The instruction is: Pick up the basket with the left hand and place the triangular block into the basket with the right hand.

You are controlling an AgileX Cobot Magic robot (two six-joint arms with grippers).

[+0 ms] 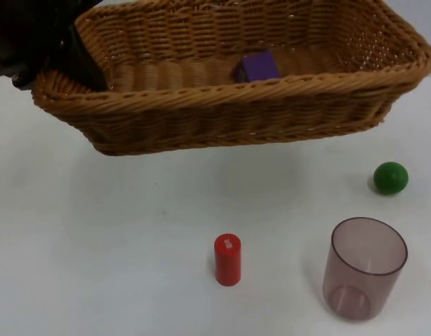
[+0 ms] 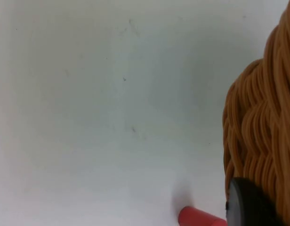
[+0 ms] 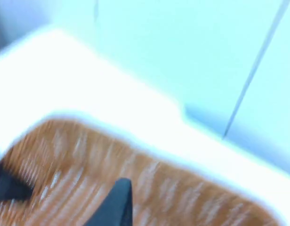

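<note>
The woven brown basket (image 1: 236, 105) hangs tilted above the table's far half. My left gripper (image 1: 74, 59) is shut on its left rim. In the left wrist view a black fingertip (image 2: 248, 205) presses against the basket's weave (image 2: 262, 127). A purple block (image 1: 257, 66) lies inside the basket on its floor, near the middle. In the blurred right wrist view my right gripper (image 3: 116, 205) is over the basket (image 3: 149, 188), close to its edge, with the table and the wall beyond.
A red cylinder (image 1: 227, 259) stands upright on the table in front of the basket, also seen as the red cylinder (image 2: 199, 217) past the held rim. A clear brownish cup (image 1: 366, 269) stands at the front right. A green ball (image 1: 390, 177) lies at the right.
</note>
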